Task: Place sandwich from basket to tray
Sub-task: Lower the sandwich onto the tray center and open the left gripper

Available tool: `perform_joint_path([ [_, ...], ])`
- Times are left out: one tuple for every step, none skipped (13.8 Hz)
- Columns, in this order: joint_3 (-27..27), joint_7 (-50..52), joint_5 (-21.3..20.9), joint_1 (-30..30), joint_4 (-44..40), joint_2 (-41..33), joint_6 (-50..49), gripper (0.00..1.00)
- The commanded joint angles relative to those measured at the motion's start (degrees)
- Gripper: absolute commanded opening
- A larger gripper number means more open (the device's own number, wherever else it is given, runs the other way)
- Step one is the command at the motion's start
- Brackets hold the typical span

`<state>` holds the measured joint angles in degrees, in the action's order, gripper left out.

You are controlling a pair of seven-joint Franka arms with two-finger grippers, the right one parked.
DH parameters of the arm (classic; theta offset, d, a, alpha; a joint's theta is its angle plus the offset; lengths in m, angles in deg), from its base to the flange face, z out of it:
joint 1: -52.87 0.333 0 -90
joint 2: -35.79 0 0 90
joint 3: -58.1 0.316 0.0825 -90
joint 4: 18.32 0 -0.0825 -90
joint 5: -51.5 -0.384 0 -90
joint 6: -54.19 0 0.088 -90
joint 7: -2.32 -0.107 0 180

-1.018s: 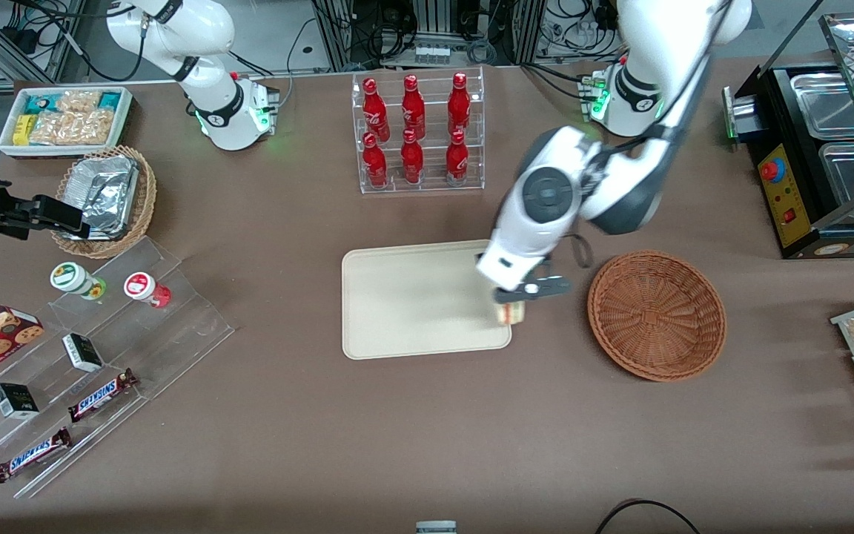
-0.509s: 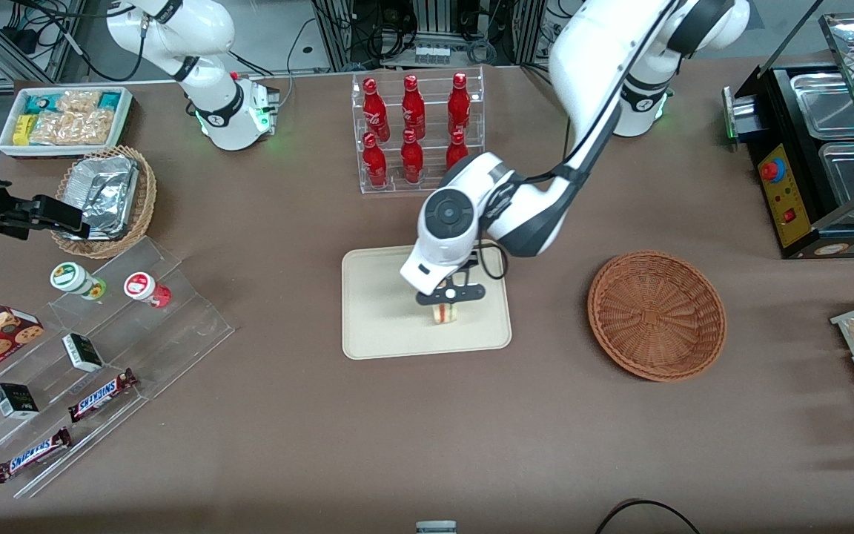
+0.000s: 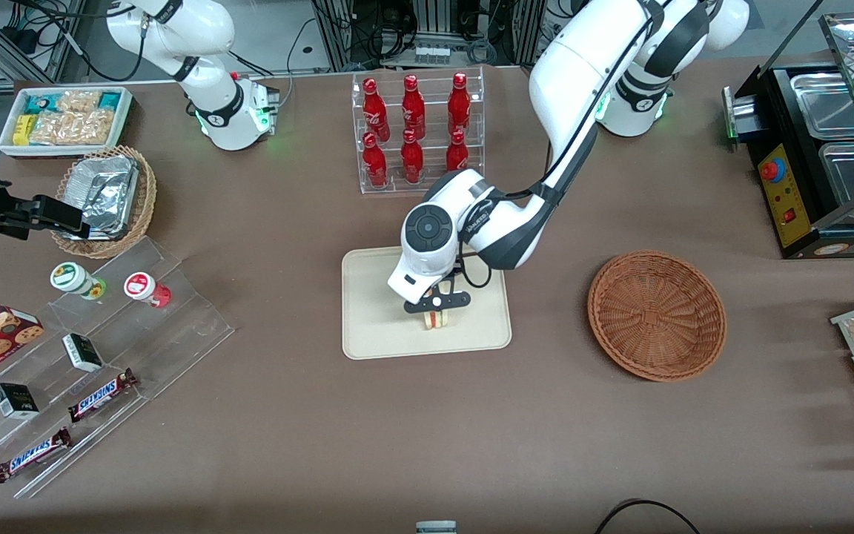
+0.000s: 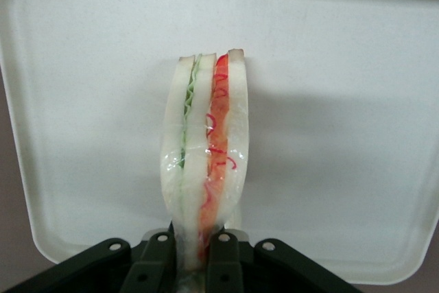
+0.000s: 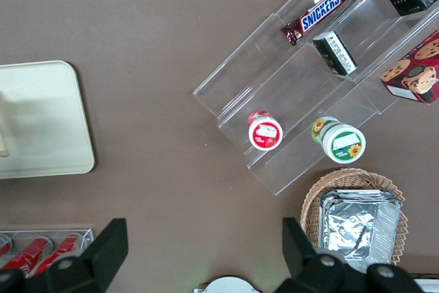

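- Holding the sandwich (image 4: 206, 162) tight, the gripper (image 3: 436, 302) hangs over the tray (image 3: 375, 326).
- Its two black fingers (image 4: 159, 262) press on the bread from both sides, close together.
- The sandwich stands on its edge, with its thin end pointing toward the gripper.
- You can see white bread with a green stripe and a red-orange stripe inside.
- From the front, the sandwich (image 3: 436, 320) sits in the part of the tray nearer the camera, close to the tray's middle.
- I cannot tell if the sandwich touches the tray or floats just above it.
- The basket (image 3: 657, 315) is round and brown, with nothing in it.
- It rests on the brown tabletop (image 3: 427, 445), toward the working arm's end, well apart from the tray.
- A clear rack of red bottles (image 3: 416, 130) stands farther from the front camera than the tray.
- A lighter basket with a foil box (image 3: 104, 196) is toward the parked arm's end.
- Candy bars (image 3: 101, 395) lie on clear steps near it.
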<state>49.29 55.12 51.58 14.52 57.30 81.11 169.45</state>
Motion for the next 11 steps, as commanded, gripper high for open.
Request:
perform_joint_path([
  [0.72, 2.91, -1.75, -1.11, -2.14, 1.70, 0.58, 0.00],
  [0.63, 3.79, -2.88, -1.11, -2.06, 1.88, 0.58, 0.00],
  [0.54, 4.93, -3.33, -1.11, -2.06, 2.05, 0.66, 0.00],
  [0.46, 5.38, -3.51, -1.11, -1.97, 2.05, 1.10, 0.00],
  [0.46, 6.16, -3.60, -1.11, -1.71, 2.23, 2.06, 0.00],
  [0.46, 7.13, -3.60, -1.11, -1.53, 2.58, 2.59, 0.00],
  [0.46, 7.31, -3.68, -1.11, -1.53, 2.58, 2.69, 0.00],
  [0.54, 7.31, -3.60, -2.07, -1.62, 2.58, 2.69, 0.00],
  [0.72, 7.40, -3.60, -2.60, -1.70, 2.67, 2.69, 0.48],
  [0.81, 7.31, -3.60, -2.61, -1.79, 2.58, 2.69, 0.99],
  [0.81, 7.40, -3.60, -2.61, -1.88, 2.32, 2.60, 1.00],
])
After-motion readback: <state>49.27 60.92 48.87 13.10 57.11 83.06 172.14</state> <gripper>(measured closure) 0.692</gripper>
